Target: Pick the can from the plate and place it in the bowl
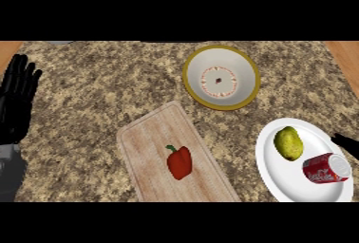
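Your can (326,169) lay sideways on plate (280,182), ungrasped; right hand (346,144) state unreadable, left hand (17,97) rested flat, released.

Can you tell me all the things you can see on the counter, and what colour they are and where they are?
bowl: one, white inside with a yellow rim, far side of the counter, right of the middle.
cutting board: one, light wood, near middle, lying at a slant.
pepper: one, red with a green stem, on the cutting board.
plate: one, white, near right corner.
pear: one, yellow-green, on the plate's far part.
can: one, red with a silver top, on its side on the plate, beside the pear.
counter: one, speckled brown stone.
left hand: black, open, resting at the left edge.
right hand: black, only a tip shows at the right edge.
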### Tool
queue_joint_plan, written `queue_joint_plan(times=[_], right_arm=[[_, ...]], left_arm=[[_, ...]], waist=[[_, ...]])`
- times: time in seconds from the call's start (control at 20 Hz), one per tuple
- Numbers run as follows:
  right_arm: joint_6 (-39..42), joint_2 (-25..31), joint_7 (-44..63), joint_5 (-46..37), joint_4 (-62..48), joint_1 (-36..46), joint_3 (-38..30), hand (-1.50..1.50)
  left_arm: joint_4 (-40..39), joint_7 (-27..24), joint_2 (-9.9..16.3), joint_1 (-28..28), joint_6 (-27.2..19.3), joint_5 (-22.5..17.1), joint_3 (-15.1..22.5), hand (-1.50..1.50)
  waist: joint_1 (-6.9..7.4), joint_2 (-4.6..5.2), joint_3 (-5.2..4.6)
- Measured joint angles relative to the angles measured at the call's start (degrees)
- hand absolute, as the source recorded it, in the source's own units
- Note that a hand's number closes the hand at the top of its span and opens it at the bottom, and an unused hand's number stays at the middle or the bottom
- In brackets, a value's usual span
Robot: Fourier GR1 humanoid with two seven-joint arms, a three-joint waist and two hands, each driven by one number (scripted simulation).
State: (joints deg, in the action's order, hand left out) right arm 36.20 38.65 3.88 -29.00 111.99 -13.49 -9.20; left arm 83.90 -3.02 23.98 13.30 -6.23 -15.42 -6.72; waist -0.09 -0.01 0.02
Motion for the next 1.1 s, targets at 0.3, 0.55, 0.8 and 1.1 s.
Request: queue_joint_plan(times=[0.3,0.55,0.8,1.1], right_arm=[[0.26,-1.80,-5.72,-3.51,-3.18,1.37,-0.89,-1.50],[-0.29,-4.44,-6.57,-8.32,-4.91,1.88,1.00,-1.50],[-0.74,-7.35,-6.66,-12.61,-6.68,3.24,2.66,-1.50],[-1.85,-8.87,-8.64,-16.32,-12.52,5.67,2.93,-1.50]], left_arm=[[0.37,-0.07,-1.83,0.13,-0.01,2.26,-0.31,0.00],[-0.43,0.12,-1.82,0.92,1.47,2.55,-1.94,0.00],[-0.29,-0.30,-3.35,0.41,1.93,3.69,-2.48,0.00],[1.25,1.01,-3.64,0.19,2.80,4.26,-3.38,0.00]], waist=[[-0.05,-0.01,-0.02],[-0.05,0.00,0.00],[-0.03,0.00,-0.02],[0.06,-0.04,-0.09]])
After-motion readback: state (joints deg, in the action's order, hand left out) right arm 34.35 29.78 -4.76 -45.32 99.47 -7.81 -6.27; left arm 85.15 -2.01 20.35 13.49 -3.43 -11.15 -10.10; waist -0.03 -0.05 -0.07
